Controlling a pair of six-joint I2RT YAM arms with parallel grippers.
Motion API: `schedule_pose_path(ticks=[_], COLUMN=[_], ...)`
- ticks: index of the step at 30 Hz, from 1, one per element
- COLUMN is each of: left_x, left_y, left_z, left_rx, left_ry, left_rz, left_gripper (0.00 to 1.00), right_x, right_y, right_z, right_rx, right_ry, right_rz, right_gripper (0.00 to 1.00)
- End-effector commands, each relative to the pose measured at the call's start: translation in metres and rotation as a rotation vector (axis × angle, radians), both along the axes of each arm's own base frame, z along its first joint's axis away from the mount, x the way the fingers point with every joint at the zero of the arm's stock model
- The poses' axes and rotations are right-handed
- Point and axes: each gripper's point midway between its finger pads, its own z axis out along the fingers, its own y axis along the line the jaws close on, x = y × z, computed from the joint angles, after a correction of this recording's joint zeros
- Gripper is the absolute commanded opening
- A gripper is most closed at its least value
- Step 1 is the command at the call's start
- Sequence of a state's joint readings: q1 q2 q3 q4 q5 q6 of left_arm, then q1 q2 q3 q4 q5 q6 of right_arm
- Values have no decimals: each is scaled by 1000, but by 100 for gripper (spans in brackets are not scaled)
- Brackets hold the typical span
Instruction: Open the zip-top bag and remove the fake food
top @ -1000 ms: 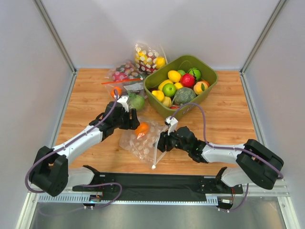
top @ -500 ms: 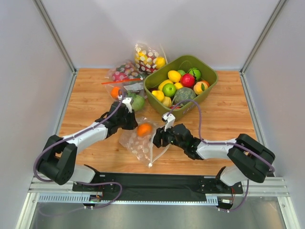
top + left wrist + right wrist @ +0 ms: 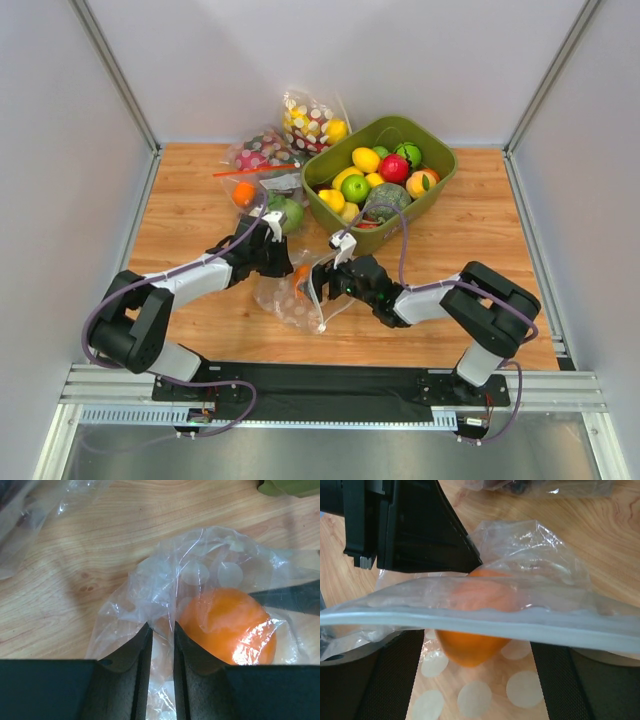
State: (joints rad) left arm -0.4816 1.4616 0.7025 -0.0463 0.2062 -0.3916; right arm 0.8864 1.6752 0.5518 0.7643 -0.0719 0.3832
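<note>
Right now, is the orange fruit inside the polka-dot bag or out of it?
Inside. The left wrist view shows dotted film of the zip-top bag lying over the orange fruit.

Top cam overhead, wrist cams close, all share zip-top bag (image 3: 285,300)

Bag (image 3: 288,298): clear film with white dots, crumpled, lying on the counter (image 3: 480,235) near its front middle.
Zip strip (image 3: 470,622): pale, lifted off the wood, running level.
Food (image 3: 227,625): one glossy orange fruit inside, just behind the strip.
</note>
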Motion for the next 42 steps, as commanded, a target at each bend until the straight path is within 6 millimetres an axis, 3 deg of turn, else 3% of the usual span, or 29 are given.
schedule_pose_path(ticks=[1, 12, 14, 16, 17, 21, 24, 26, 28, 29, 31, 32, 34, 38, 41, 42], left_x=[1, -2, -1, -2, -2, -5, -8, -10, -11, -10, -10, -11, -11, -12, -12, -13], left_y=[-8, -10, -11, -10, -9, -4, 0, 4, 8, 10, 14, 14, 15, 16, 17, 18], left_z=[5, 4, 5, 5, 4, 2, 1, 1, 2, 2, 3, 3, 7, 10, 13, 14], left_rx=[-27, -46, -49, -48, -42, -19, -2, 11, 21, 31, 43, 45, 43, 40, 42, 42], left_ry=[-35, -42, -43, -40, -36, -23, -18, -19, -22, -23, -27, -26, -34, -38, -44, -46], left_rz=[-61, -81, -81, -79, -75, -62, -58, -46, -35, -23, -12, -8, -6, 0, 4, 5], left_gripper=[28, 28, 28, 26, 23, 5, 0, 0, 0, 0, 0, 0, 0, 0, 0, 0], right_x=[22, 10, 8, 7, 7, 5, -3, -8, -18, -21, -30, -32, -39, -49, -48, -46], right_y=[14, 33, 35, 34, 33, 26, 15, 9, -2, -6, -19, -23, -38, -64, -90, -105], right_z=[24, -11, -16, -17, -17, -10, 1, 20, 20, 34, 32, 47, 40, 52, 68, 65], right_rx=[51, 13, 2, -3, -6, -33, -40, -19, -34, -13, -39, -20, -68, -116, -167, -219], right_ry=[-120, 5, 27, 35, 36, 32, 31, 14, 29, 12, 28, 2, 25, 13, -34, -35], right_rz=[-14, 88, 100, 98, 96, 89, 89, 92, 96, 95, 86, 84, 67, 32, -32, -80], right_gripper=[86, 87, 76, 58, 46, 25, 14, 9, 6, 6, 4, 4, 4, 5, 6, 6])
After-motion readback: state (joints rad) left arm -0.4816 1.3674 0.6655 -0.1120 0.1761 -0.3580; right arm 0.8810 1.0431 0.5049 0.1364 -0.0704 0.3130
